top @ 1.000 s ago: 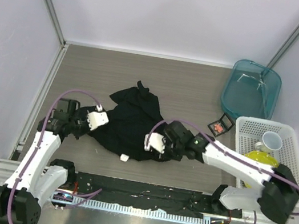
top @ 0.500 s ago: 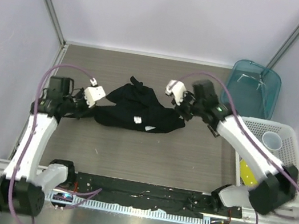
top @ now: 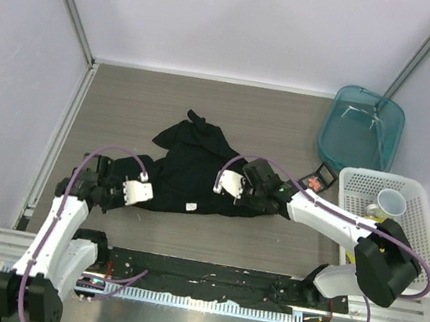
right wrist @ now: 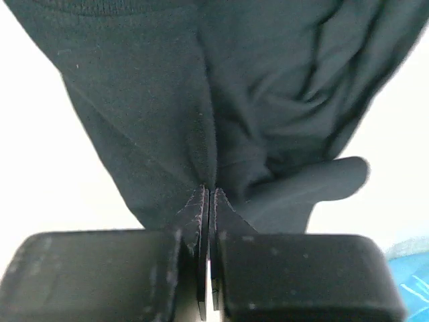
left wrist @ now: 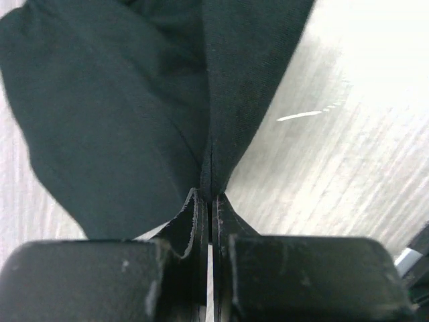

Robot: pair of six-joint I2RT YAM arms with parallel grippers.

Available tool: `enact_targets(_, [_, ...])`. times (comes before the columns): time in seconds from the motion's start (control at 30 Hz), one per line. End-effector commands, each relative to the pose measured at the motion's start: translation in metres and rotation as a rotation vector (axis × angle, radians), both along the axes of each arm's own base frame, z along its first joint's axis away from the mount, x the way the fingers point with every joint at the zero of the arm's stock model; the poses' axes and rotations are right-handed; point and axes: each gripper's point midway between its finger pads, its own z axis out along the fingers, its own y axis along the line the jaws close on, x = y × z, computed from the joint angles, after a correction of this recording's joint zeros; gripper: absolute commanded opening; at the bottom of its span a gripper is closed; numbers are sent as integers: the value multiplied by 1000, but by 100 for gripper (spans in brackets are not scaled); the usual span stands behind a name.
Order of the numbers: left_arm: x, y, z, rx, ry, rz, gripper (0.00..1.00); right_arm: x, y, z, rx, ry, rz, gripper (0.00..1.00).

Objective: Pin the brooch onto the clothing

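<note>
The clothing, a black T-shirt (top: 193,165), lies crumpled in the middle of the table, its white label (top: 190,206) near its front edge. My left gripper (top: 148,187) is shut on the shirt's left edge; the left wrist view shows the cloth (left wrist: 167,100) pinched between the shut gripper (left wrist: 211,198). My right gripper (top: 230,195) is shut on a fold at the shirt's right side, as the right wrist view shows with the cloth (right wrist: 221,80) in the gripper (right wrist: 209,191). A tiny red thing, seemingly the brooch (top: 312,181), lies in a small open black box right of the shirt.
A teal plastic bin (top: 362,129) stands at the back right. A white basket (top: 424,248) holding a mug (top: 390,204) stands at the right edge. The black box (top: 318,178) sits between them and the shirt. A metal rail runs along the near edge.
Both arms have come back toward the near edge and lower, still gripping the shirt. The shirt, stretched out wide half a second ago, has shifted nearer at its front edge.
</note>
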Motion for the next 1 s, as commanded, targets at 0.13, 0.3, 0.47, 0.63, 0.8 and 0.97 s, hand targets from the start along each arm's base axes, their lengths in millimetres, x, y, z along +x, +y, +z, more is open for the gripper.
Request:
enact_targets(0.13, [53, 10, 32, 2, -119, 107, 0, 22, 28, 60, 164, -73, 24, 33])
enact_targets(0.3, [53, 8, 29, -4, -118, 93, 0, 9, 17, 58, 162, 35, 56, 53])
enact_targets(0.47, [54, 7, 30, -9, -115, 93, 0, 11, 8, 58, 204, 239, -8, 57])
enact_targets(0.63, [54, 6, 29, -11, -111, 90, 0, 16, 9, 45, 204, 367, -49, 56])
enact_targets(0.8, [55, 7, 30, -10, -106, 91, 0, 10, 12, 36, 189, 444, -17, 50])
enact_targets(0.97, [55, 6, 29, -15, -102, 91, 0, 10, 14, 22, 170, 499, -29, 49])
